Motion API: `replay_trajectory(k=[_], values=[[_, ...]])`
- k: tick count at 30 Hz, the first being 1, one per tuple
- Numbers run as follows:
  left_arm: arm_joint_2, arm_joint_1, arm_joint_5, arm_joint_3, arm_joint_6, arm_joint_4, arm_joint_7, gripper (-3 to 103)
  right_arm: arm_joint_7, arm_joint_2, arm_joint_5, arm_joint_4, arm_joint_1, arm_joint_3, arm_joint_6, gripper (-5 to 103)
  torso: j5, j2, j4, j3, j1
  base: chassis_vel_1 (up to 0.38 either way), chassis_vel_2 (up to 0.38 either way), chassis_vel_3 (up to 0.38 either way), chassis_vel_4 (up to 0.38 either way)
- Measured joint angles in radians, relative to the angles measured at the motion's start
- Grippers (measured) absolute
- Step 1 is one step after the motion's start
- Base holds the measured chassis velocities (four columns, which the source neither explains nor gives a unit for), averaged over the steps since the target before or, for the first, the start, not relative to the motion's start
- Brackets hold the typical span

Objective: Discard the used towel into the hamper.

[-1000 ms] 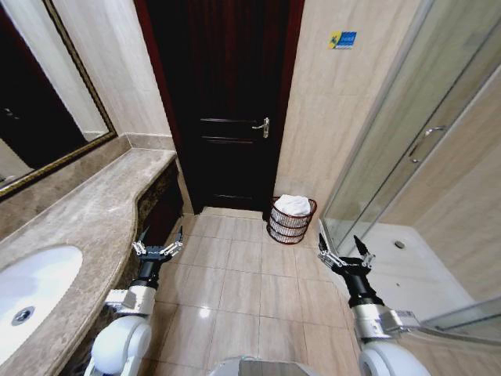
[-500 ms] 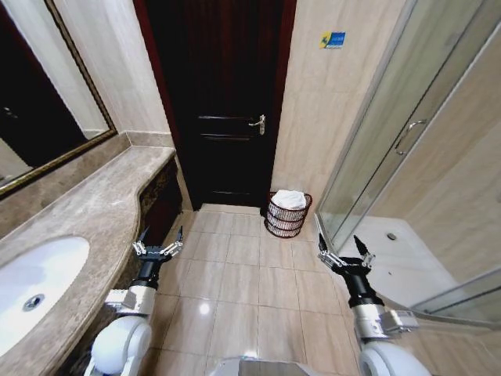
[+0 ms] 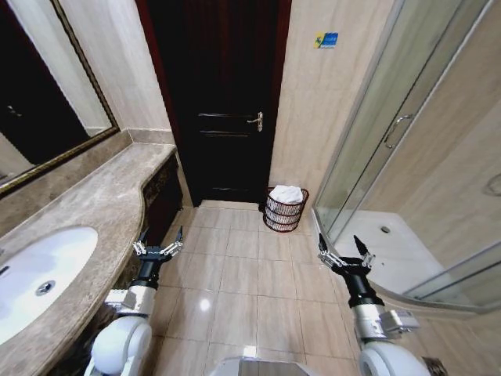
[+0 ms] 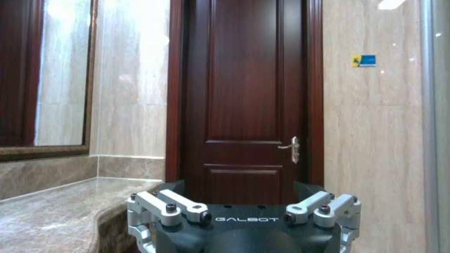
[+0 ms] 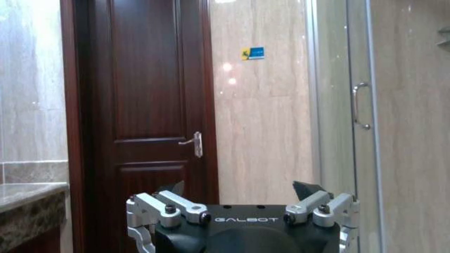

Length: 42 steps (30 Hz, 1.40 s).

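Towel (image 3: 286, 193) already lies heaped in the hamper (image 3: 283, 214), which stands on the floor (image 3: 243, 274) by the door (image 3: 227, 94), well apart from the robot. Both arms hang low in front, left gripper (image 3: 159, 239) and right gripper (image 3: 345, 249) spread wide and empty (nothing between the fingers). The white heap seems to rise above the rim, so it could spill if the basket were knocked by a careless drive past.

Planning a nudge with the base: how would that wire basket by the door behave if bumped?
The hamper looks like open wire weave, so probably light and easily slid on the glossy tiles. It tapers toward its base, so it may tip. The towel heaped at its rim could spill.
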Motion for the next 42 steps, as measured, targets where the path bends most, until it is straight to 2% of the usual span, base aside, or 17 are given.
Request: replay_trajectory(k=[42], values=[[0.000,0.000,0.000,0.000,0.000,0.000,0.000,100,0.000,0.000,0.000,0.000,0.000,0.000,0.000,100,0.0000,0.000,0.0000,0.000,0.000,-0.015,-0.011,-0.009,-0.011]])
